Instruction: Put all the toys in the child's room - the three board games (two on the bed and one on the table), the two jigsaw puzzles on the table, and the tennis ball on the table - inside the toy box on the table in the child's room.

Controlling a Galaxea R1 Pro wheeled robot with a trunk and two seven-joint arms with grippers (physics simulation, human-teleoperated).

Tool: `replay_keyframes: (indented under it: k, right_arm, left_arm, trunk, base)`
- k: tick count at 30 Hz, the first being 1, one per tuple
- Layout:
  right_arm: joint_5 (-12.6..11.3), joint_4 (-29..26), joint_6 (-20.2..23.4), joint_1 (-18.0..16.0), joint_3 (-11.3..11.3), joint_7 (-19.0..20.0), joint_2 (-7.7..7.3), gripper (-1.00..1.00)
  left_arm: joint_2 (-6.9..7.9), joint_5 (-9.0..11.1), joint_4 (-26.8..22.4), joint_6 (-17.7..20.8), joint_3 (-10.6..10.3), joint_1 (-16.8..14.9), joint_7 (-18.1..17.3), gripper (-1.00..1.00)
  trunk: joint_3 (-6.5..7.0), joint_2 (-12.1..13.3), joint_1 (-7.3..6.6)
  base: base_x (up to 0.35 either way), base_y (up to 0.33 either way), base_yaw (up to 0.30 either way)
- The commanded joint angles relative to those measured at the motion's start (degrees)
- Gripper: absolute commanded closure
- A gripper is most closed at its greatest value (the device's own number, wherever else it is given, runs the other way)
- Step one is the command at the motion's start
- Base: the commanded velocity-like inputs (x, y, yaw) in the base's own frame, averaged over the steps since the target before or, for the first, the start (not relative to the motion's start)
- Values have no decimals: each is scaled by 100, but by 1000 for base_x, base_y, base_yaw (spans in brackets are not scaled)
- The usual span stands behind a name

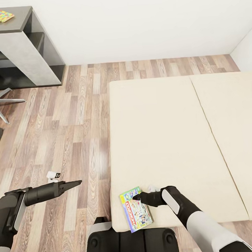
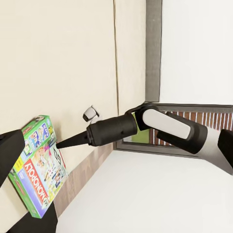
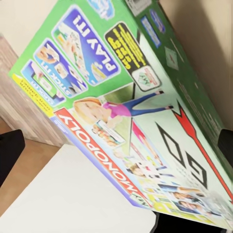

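The Monopoly box (image 1: 136,209) is lying flat on the bed (image 1: 170,131), at the mattress's near left corner, its lower end reaching just past the near edge. It is a flat rectangular cardboard box with green sides and a busy printed lid: a red "MONOPOLY" banner (image 3: 99,148) is running along one long side, small picture panels with blue labels are lining one short end, and a cartoon girl in pink is stretching across the pale middle beside a large red "GO" arrow. In the left wrist view the same box (image 2: 38,165) is showing its green edge and red banner near the mattress's edge.

The right gripper (image 1: 136,196) is reaching over the top end of the box, its dark fingers lying on or just above the lid; I cannot tell whether they are gripping it or spread apart. The left gripper (image 1: 78,183) is hanging over the wood-plank floor (image 1: 67,136) beside the bed, holding nothing, its fingers spread wide open.

A jigsaw puzzle (image 1: 1,16) is sitting on the dark desk top (image 1: 15,21) in the far left corner.
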Motion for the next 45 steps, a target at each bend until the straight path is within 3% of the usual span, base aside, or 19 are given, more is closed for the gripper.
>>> replay_keyframes:
  k: [1, 13, 45]
  right_arm:
    - [21, -4, 12, -2, 7, 19, -3, -100]
    - [21, -15, -1, -2, 8, 16, 2, -100]
    - [30, -11, -28, -2, 17, -2, -5, -100]
  left_arm:
    - [1, -3, -1, 61, 1, 0, -23, -100]
    - [1, -3, -1, 61, 2, -1, -23, -100]
    - [1, -3, -1, 61, 3, 1, -23, -100]
  trunk:
    - [-4, -6, 2]
    - [-11, -6, 2]
    - [-181, -6, 2]
  base:
    - [0, 0, 0]
    - [0, 0, 0]
    - [0, 0, 0]
